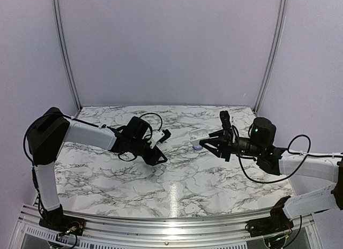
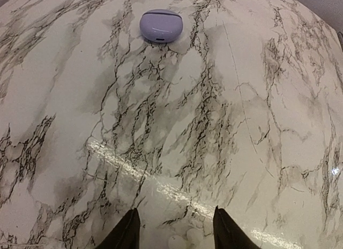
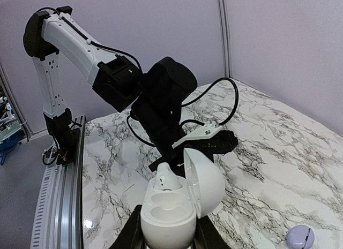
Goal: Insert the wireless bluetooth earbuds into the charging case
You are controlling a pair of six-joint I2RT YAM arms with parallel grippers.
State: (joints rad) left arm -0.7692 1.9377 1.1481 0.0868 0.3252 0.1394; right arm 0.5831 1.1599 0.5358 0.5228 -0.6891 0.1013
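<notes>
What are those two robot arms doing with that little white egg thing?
The right gripper is holding a white charging case with its lid flipped open. One white earbud sits in one well; the other well looks empty. The left gripper hangs low over the marble table with its jaws apart, and small whitish lumps, maybe another earbud, lie between them. A closed lilac case rests on the table untouched.

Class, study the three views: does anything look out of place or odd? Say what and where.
The open white case in the right tool holds one bud; its other socket is empty. A small whitish thing, seemingly a bud, lies loose on the table between the left tool's fingers.
</notes>
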